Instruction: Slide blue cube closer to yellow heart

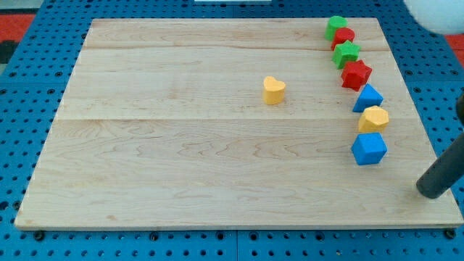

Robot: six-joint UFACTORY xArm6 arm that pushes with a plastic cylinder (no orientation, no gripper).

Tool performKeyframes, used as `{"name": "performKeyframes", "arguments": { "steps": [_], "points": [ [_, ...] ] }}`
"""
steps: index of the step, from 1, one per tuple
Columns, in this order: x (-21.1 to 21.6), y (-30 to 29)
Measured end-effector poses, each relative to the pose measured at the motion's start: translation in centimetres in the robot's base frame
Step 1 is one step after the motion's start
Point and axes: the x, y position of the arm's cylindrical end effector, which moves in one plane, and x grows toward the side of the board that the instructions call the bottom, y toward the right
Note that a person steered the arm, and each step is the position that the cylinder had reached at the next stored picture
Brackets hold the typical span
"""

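Approach for the step in hand: blue cube (369, 148) lies near the view's right edge of the wooden desk (181, 167), lowest in a loose column of blocks; yellow heart (273, 90) stands alone near the desk's middle, up and to the view's left of the cube, well apart from it; a clean push wants contact on the cube's lower-right face, so that the line of travel runs up and leftward toward the heart; contact kept central on that face should stop the cube turning aside.

Neighbours: yellow hexagon-like block (374, 119) sits just above the cube, possibly touching, the gap being too fine to judge; above it a blue triangular block (368, 97), a red star (356, 74), a green star (346, 53), a red block (343, 35) and a green block (336, 26); a push aimed too steeply upward risks dragging the yellow hexagon-like block along.

Claw: none fitted; the arm ends in a dark rod that holds nothing; my tip (433, 191) rests near the desk's lower-right corner, below and to the view's right of the cube, apart from it, already on roughly the correct side.
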Motion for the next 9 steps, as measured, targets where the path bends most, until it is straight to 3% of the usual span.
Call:
{"name": "performKeyframes", "arguments": {
  "steps": [3,5,7,9],
  "points": [
    [-1.8,0.7],
    [-8.2,-7.3],
    [-1.5,-5.8],
    [-8.8,-13.5]
  ]
}}
